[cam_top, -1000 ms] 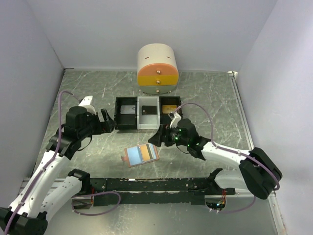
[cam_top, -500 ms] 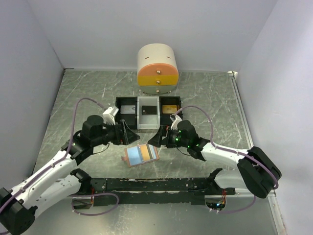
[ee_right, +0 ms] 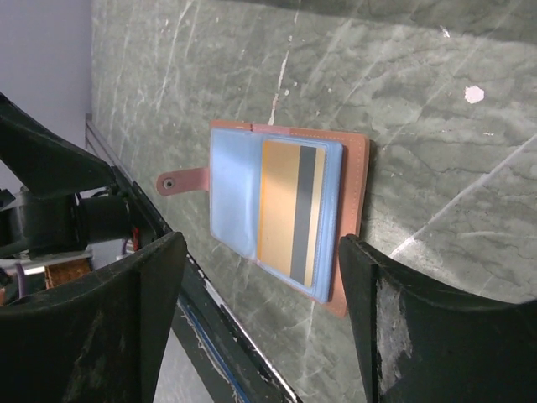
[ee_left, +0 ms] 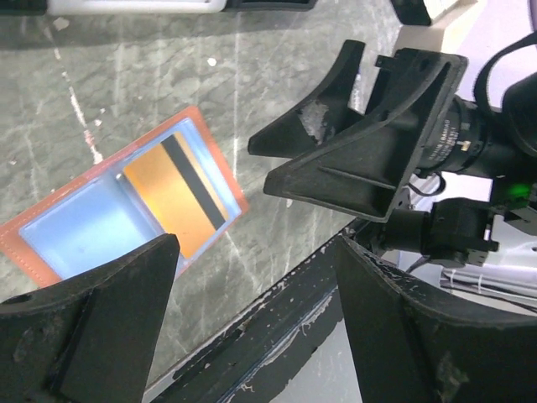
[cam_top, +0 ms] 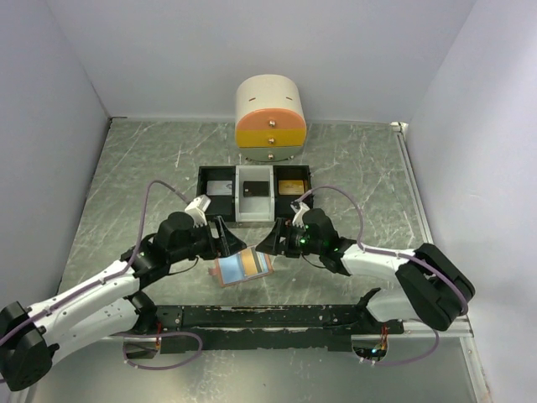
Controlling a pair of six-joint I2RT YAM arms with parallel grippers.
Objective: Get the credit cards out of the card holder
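Observation:
The card holder [cam_top: 243, 266] lies open and flat on the marble table, tan-brown outside and light blue inside. An orange-gold credit card [ee_right: 289, 210] with a dark stripe sits in its right pocket, the same card [ee_left: 172, 197] showing in the left wrist view. My left gripper [cam_top: 225, 238] hovers open just above the holder's upper left edge, empty. My right gripper [cam_top: 270, 238] hovers open at its upper right, also empty, its jaws spanning the holder [ee_right: 277, 218] in the right wrist view. The two grippers face each other closely.
The black-and-white compartment trays [cam_top: 237, 220] stand just behind the grippers, with a grey card [cam_top: 221, 188] and a dark card [cam_top: 254, 190] inside. A cream and orange drawer unit [cam_top: 270, 120] stands at the back. A black rail [cam_top: 260, 317] runs along the near edge.
My left arm has swung in from the left, bringing its gripper next to the card holder. The right gripper has stayed almost in place. The holder has not moved.

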